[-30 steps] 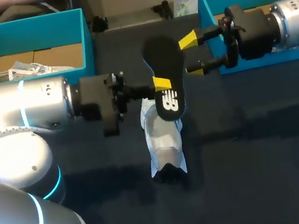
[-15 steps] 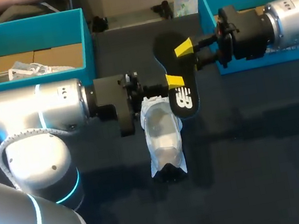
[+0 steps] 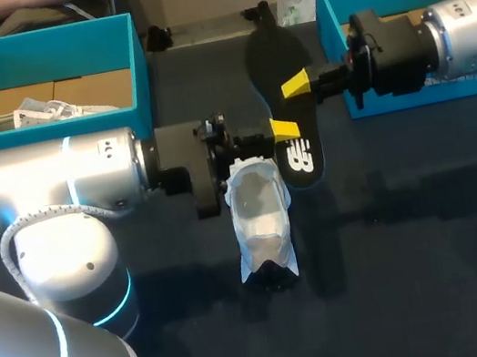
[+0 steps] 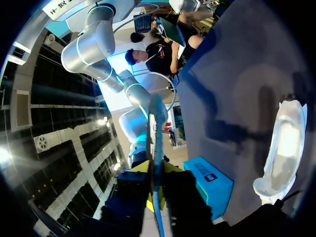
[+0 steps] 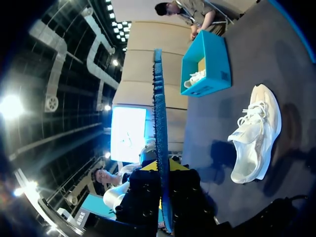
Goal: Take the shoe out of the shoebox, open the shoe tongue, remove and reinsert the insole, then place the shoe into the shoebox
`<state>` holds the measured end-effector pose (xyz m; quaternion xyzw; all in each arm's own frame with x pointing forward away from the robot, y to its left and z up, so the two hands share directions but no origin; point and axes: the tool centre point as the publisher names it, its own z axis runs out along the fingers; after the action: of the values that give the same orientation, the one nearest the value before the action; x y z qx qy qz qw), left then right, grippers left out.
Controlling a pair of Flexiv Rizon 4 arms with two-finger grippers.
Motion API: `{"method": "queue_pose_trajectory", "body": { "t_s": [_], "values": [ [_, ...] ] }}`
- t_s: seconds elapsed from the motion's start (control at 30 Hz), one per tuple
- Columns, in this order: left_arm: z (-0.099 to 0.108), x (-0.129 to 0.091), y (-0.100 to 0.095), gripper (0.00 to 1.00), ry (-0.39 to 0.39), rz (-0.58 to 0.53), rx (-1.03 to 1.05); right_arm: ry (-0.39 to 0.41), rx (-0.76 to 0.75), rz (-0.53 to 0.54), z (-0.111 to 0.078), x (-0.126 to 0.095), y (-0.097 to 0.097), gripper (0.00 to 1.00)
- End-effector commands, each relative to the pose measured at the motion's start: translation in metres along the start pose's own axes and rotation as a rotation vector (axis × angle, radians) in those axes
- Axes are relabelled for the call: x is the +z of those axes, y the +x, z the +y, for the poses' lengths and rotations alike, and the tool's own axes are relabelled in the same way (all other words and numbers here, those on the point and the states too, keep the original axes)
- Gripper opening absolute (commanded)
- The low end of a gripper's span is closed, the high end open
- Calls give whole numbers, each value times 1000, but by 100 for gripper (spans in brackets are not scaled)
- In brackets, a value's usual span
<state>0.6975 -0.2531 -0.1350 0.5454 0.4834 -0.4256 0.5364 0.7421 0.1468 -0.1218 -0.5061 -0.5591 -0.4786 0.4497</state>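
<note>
Head view: the insole (image 3: 267,53) is pinched by both hands, the right hand (image 3: 296,85) at mid-length and the left hand (image 3: 281,129) nearer the printed end. It is held above the worktop (image 3: 414,231), just beside the shoe (image 3: 260,221), which stands outside the boxes. For reinsertion, one end should be tipped into the opening and slid along the sole, with the shoe steadied against tipping.

The insole (image 3: 269,62) is black with a white mark on it, and its thin edge looks blue in the wrist views. The shoe (image 3: 260,221) is mostly white. The left gripper (image 3: 282,130) and the right gripper (image 3: 298,85) are black with bright yellow tips. The left arm (image 3: 54,179) and the right arm (image 3: 471,31) are shiny silver with glowing light-blue rings. The left box (image 3: 131,68) and the right box (image 3: 324,6) are teal. The table (image 3: 399,252) is dark blue.
</note>
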Motion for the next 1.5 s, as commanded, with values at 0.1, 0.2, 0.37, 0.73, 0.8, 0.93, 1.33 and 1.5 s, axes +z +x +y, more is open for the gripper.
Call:
{"method": "queue_pose_trajectory", "body": {
  "t_s": [0.1, 0.2, 0.37, 0.73, 0.8, 0.93, 1.33, 1.5],
  "values": [
    [1, -22, 4, 100, -5, 33, -34, 2, 10, -1, 3, 0, -4, 0],
    [4, -31, 6, 100, -19, 45, -47, 0, 15, -4, 5, -1, -6, 0],
    [9, -48, 9, 100, -35, 84, -61, 8, 24, -3, 6, -1, -8, 0],
    [26, -81, 13, 100, -36, 223, -91, 9, 42, 9, 4, 2, -17, 0],
    [29, -85, 12, 100, -17, 271, -106, 10, 45, 13, 3, 4, -20, 0],
    [34, -90, 8, 100, -1, 341, -138, 11, 51, 23, 2, 6, -25, 0],
    [41, -88, -7, 100, 38, 536, -248, 15, 59, 45, -3, 13, -34, 0],
    [41, -88, -7, 100, 38, 536, -248, 14, 59, 48, -4, 14, -36, 0]
  ]
}}
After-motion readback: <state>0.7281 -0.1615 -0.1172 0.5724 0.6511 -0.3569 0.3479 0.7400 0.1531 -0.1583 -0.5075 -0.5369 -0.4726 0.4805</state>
